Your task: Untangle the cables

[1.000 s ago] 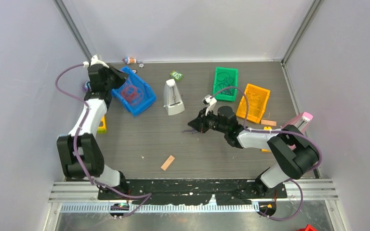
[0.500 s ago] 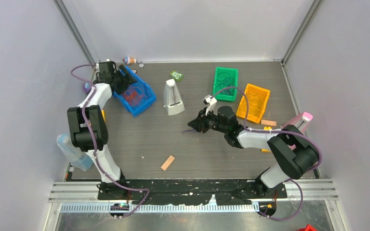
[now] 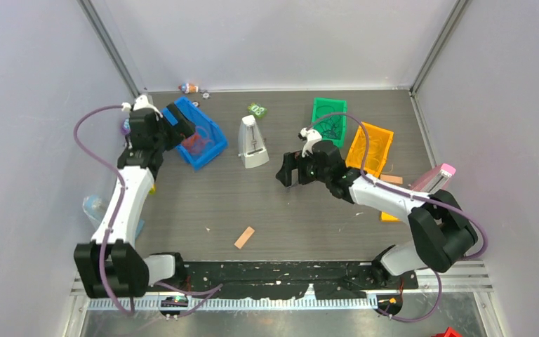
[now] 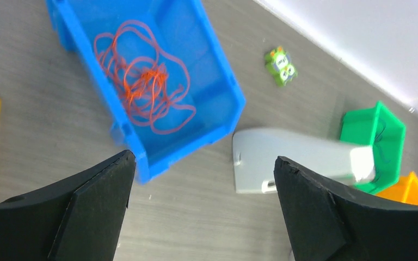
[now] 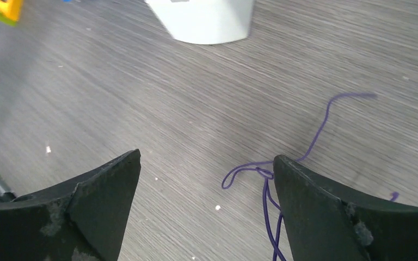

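The right pincer [image 5: 207, 159] hangs above the surface [image 5: 141, 81], wide and empty, so the purple cable [image 5: 266, 175] beneath looks released, while the left pincer [image 4: 204, 157], wide too, swings back over the orange cable [image 4: 144, 89] in the blue bin [image 4: 201, 49].

Both your arms are stretched out over the table, jaws wide open.
Your left gripper [image 3: 184, 128] hangs left of the white metronome [image 3: 253, 142], fingers well apart; your right gripper [image 3: 285, 172] sits just right of it, equally spread, pointing leftward.
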